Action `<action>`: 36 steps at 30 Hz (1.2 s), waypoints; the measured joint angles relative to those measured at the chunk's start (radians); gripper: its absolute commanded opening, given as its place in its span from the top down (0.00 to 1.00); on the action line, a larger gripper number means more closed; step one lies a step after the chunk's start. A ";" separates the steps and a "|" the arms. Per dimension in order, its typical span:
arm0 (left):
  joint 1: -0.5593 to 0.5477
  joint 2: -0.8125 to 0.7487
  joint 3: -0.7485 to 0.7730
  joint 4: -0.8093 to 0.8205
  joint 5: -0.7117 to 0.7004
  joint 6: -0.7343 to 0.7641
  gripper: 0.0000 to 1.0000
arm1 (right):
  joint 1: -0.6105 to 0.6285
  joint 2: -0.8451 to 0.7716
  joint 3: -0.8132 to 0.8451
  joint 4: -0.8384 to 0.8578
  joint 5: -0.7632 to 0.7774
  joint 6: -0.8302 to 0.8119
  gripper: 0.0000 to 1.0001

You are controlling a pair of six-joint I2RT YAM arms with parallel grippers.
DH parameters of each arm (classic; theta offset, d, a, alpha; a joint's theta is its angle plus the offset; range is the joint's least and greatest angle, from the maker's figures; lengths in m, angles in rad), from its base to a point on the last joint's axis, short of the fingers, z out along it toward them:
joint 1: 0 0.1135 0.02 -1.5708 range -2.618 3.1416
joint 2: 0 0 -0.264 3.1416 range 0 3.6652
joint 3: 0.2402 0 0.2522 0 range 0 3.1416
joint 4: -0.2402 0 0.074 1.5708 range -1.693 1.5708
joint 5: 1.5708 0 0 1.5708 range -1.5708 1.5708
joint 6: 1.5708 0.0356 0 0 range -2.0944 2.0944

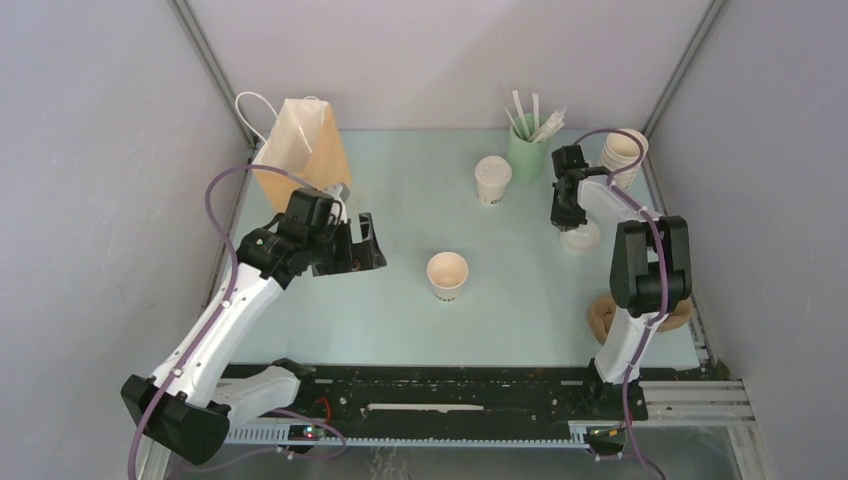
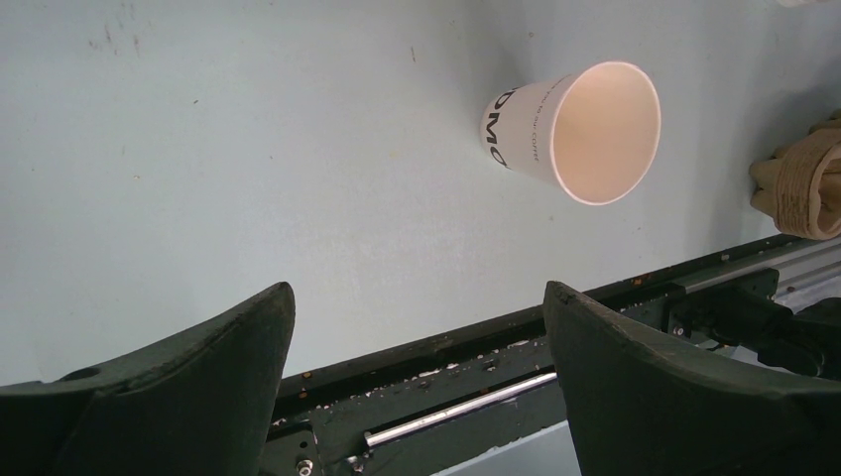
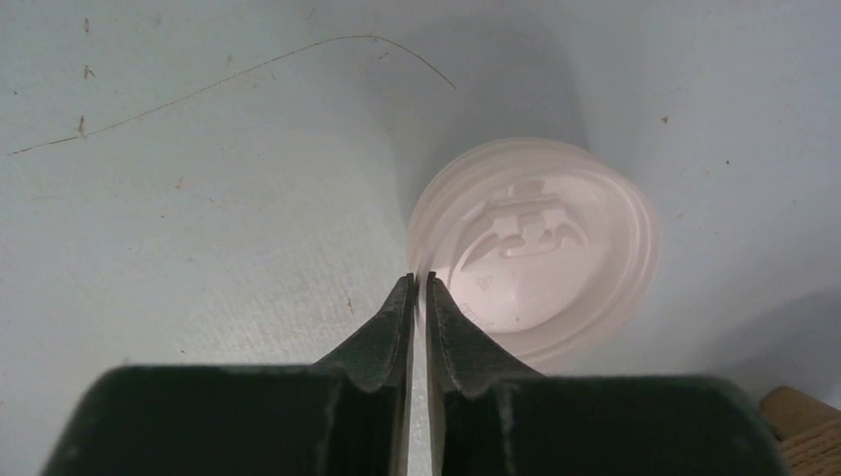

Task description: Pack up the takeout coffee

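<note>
Bag [image 1: 300,150] sits back left; lidded cup [image 1: 492,180] behind open cup [image 1: 447,272]; loose lid [image 1: 582,241] right of both.

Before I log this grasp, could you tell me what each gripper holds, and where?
Right gripper pinches the white lid by its rim; left gripper holds nothing.

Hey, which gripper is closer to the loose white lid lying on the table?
Right. The right gripper pinches the rim of the loose lid; the left gripper hangs open far to its left, beyond the lidless cup.
</note>
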 measured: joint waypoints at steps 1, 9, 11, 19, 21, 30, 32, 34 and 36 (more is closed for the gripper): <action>0.000 0.000 0.000 0.000 0.000 0.000 0.00 | 0.001 0.000 0.000 -0.001 0.005 0.000 0.92; 0.000 0.003 0.006 0.000 0.000 0.000 0.00 | 0.008 -0.084 0.006 -0.060 0.034 -0.003 1.00; 0.000 0.005 0.019 0.000 0.000 -0.002 0.00 | 0.008 -0.143 0.006 -0.064 0.032 -0.005 1.00; 0.000 0.039 0.184 -0.007 0.089 -0.082 0.00 | 0.148 -0.439 0.002 -0.042 -0.150 -0.141 1.00; 0.000 0.076 0.251 0.010 0.142 -0.128 0.00 | 0.309 -0.520 -0.011 -0.014 -0.211 -0.220 1.00; -0.015 0.184 0.340 0.144 0.258 -0.346 0.20 | 0.779 -0.633 0.016 -0.031 -0.404 -0.413 1.00; -0.036 0.185 0.337 0.147 0.256 -0.364 0.25 | 0.834 -0.621 0.016 -0.052 -0.384 -0.434 1.00; -0.061 0.185 0.337 0.147 0.251 -0.371 0.31 | 0.888 -0.608 0.016 -0.073 -0.367 -0.454 1.00; -0.094 0.193 0.342 0.132 0.231 -0.369 0.38 | 0.930 -0.593 0.018 -0.099 -0.341 -0.474 1.00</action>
